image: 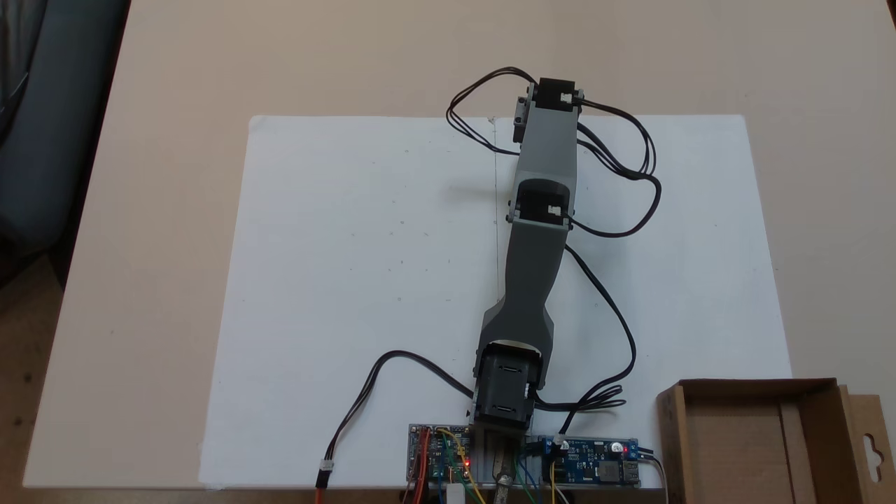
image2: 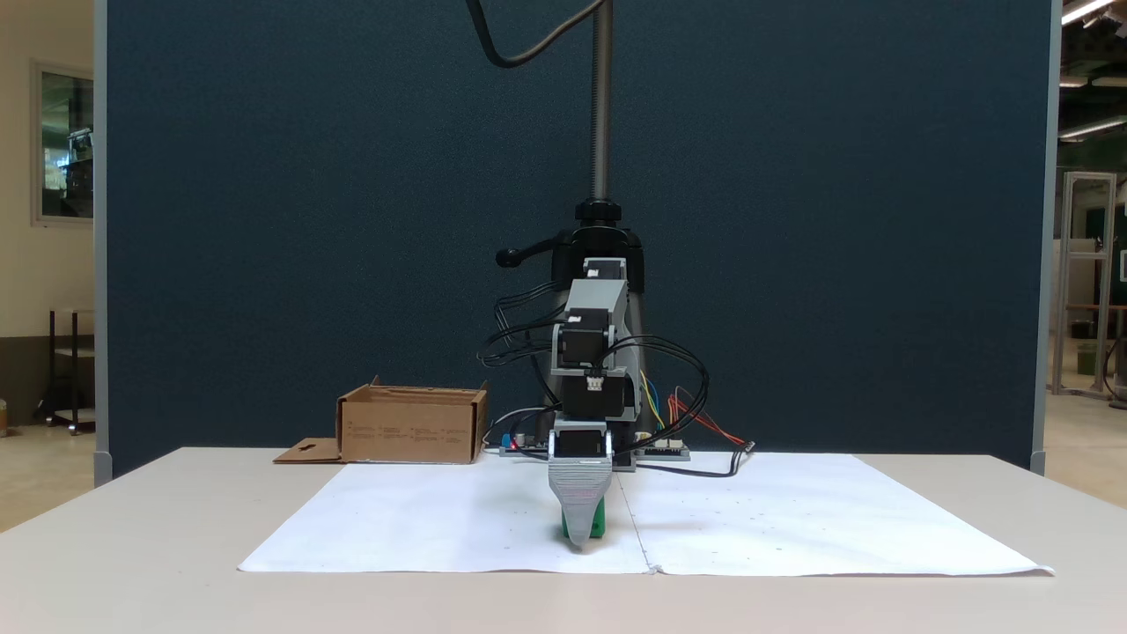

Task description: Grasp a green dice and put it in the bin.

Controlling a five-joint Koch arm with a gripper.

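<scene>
In a fixed view from the front, my gripper (image2: 581, 537) points straight down onto the white paper, its grey ribbed front jaw facing the camera and hiding the other jaw. The green dice (image2: 600, 525) sits right behind that jaw on the paper, with green edges showing on both sides of it. Whether the jaws hold the dice cannot be told. In a fixed view from above, the stretched arm (image: 542, 182) covers the dice and the jaws. The bin (image: 756, 383) is a shallow brown cardboard box beside the arm's base, seen at the left back (image2: 409, 431) from the front.
A large white paper sheet (image: 350, 280) covers the middle of the beige table (image: 140, 210). Circuit boards (image: 591, 462) and loose black cables (image: 616, 168) lie around the arm's base. A grey stand pole (image2: 601, 106) rises behind the arm before a dark blue partition.
</scene>
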